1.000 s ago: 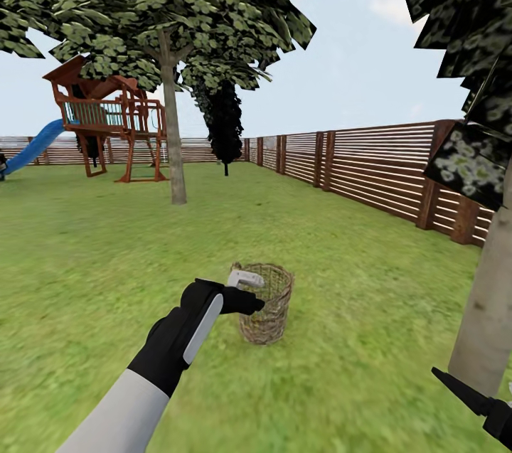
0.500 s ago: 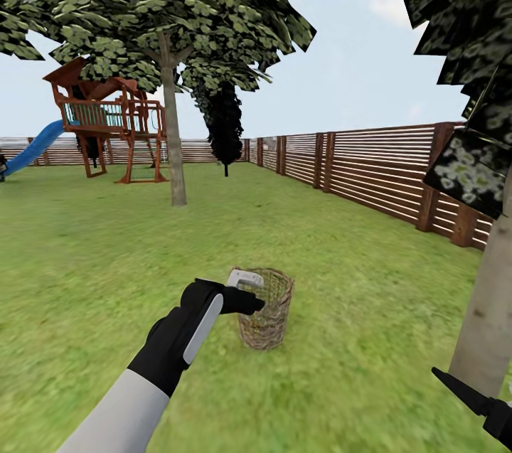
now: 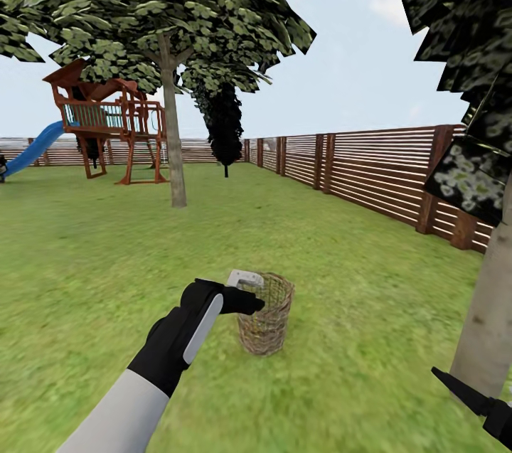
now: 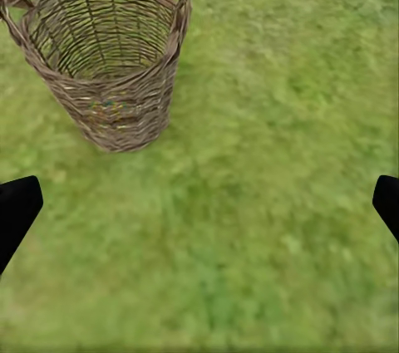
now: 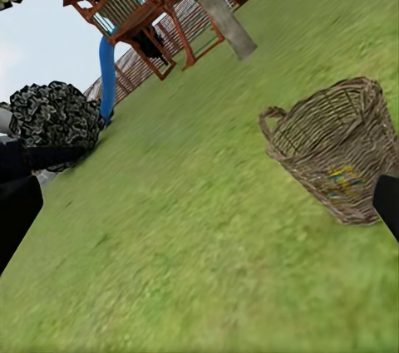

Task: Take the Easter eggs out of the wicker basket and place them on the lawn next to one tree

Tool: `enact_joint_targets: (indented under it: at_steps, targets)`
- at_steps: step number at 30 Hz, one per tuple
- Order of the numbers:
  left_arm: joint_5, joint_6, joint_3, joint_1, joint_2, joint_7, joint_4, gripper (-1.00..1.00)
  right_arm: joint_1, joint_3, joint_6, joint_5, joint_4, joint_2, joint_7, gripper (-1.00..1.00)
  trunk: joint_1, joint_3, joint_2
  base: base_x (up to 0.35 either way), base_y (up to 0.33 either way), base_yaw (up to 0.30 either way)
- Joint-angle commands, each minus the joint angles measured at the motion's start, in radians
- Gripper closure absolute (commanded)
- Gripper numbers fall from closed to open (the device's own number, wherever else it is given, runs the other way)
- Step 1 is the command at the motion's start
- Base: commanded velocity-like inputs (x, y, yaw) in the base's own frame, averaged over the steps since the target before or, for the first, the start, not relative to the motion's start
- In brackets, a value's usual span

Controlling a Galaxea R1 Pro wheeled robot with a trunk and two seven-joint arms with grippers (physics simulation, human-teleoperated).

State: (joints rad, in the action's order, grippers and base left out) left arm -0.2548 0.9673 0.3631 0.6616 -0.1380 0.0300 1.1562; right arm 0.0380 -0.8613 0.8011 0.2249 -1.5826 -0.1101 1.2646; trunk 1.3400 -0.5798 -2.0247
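Play structure: a brown wooden play tower [image 3: 107,119] with a blue slide [image 3: 32,147] stands far left, by the back fence [image 3: 370,168].
Left tool: the left tool [image 3: 245,289] is held out over the lawn [image 3: 85,261], still well short of the wicker basket [image 3: 267,314]. In the left wrist view its two black fingertips [image 4: 17,212] sit wide apart at the frame edges, nothing between them but grass.
Wicker basket: upright on the lawn, mid-scene, well apart from either trunk.
Easter eggs: a yellow and blue patch, taken for the Easter eggs [image 5: 342,177], shows through the weave low in the basket; the count cannot be told.
Trees: one tree [image 3: 171,119] stands beyond the basket; a nearer trunk [image 3: 491,311] rises at the right edge.
Right tool: the right tool [image 3: 473,400] shows low right by that trunk; its opening cannot be told.
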Motion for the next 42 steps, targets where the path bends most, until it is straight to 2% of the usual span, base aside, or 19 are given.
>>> enact_joint_targets:
  at_steps: [1, 8, 20, 33, 42]
  targets:
    - [-0.004, 0.004, 0.0, 0.001, 0.0, 0.003, 0.0, -1.0, 0.0, 0.0, 0.007, 0.005, 0.0, 0.0, -0.001, -1.0, -0.004, 0.002, 0.007, 0.0, 0.0, 0.0]
    - [-0.004, 0.004, 0.0, 0.001, 0.0, 0.004, 0.0, -1.0, 0.0, 0.001, 0.007, 0.005, 0.0, 0.0, -0.001, -1.0, -0.031, 0.025, 0.056, 0.0, 0.0, 0.068]
    - [-0.004, 0.004, 0.001, 0.001, 0.0, 0.004, 0.0, -1.0, 0.0, 0.001, 0.007, 0.005, 0.0, 0.0, -0.001, -1.0, -0.077, 0.071, 0.14, 0.0, 0.0, 0.203]
    - [-0.006, 0.002, 0.001, 0.001, 0.0, 0.0, 0.001, -1.0, 0.0, 0.001, 0.007, 0.005, 0.0, 0.0, -0.001, -1.0, -0.077, 0.082, 0.14, 0.016, 0.002, 0.22]
    - [-0.005, 0.002, 0.0, 0.001, 0.0, 0.0, -0.001, -1.0, 0.0, 0.0, 0.007, 0.005, 0.0, 0.0, -0.001, -1.0, -0.077, 0.086, 0.14, 0.253, 0.083, 0.14]
